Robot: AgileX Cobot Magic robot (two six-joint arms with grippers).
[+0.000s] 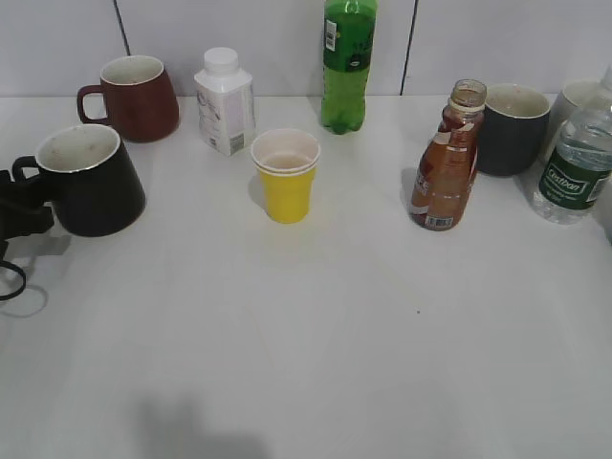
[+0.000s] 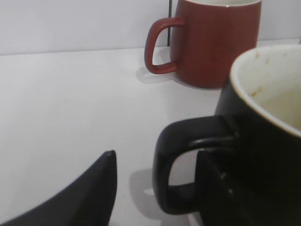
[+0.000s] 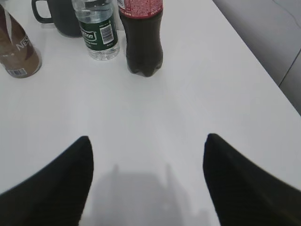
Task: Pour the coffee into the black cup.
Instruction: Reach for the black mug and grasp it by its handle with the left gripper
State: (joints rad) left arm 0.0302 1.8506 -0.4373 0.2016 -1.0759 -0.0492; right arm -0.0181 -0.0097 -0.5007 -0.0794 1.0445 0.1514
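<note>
Pincers first: my left pincer point(image 1: 24, 206) sits at the far left edge of the exterior view, jaws spread on either side of the black cup's handle; the wrist view shows one finger point(image 2: 84, 197) to the left of the loop and the other behind it, below the cup wall, and I cannot tell whether either touches it. My right pincer point(image 3: 146, 183) hangs wide open over bare table point(image 1: 316, 363), holding nothing.

Moving left to right across the exterior view, the black cup point(image 1: 91, 179) stands at middle left, upright, its pale stained inside showing. Behind it, at upper left, is a maroon mug point(image 1: 139, 96). Next comes a small white bottle point(image 1: 225, 100), then a yellow paper cup point(image 1: 286, 177) near the centre, with a green soda bottle point(image 1: 348, 62) behind it at the top. Right of centre stands the coffee point(image 1: 447, 163), a curvy clear bottle of brown liquid with an orange-red label, uncapped and upright. Just behind it is a dark grey mug point(image 1: 513, 129), and at the right edge a clear water bottle point(image 1: 577, 163) with a green label.
</note>
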